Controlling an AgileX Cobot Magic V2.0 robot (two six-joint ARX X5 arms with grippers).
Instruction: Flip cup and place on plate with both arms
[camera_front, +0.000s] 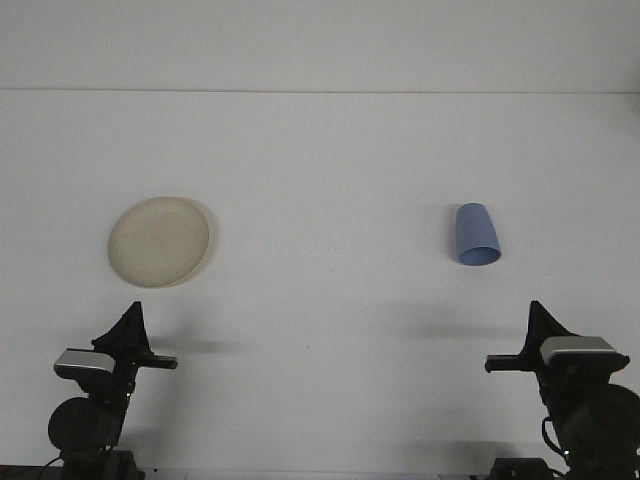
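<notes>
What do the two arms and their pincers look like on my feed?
Both arms are black. Each pincer, left and right, ends in a dark pointed tip above a silver-grey box on a round black joint. Thin dark cables hang near both bases.

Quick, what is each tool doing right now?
Left tool: holding nothing; open or shut cannot be told.
Right tool: holding nothing; cannot be told.

Both arm bases get cut off by the bottom edge, and the right arm also runs out at the right edge. Left tool (129, 318) and right tool (541, 318) are just dark wedges, can't tell open vs closed. Cup (476, 235) inside isn't visible tbh.
</notes>
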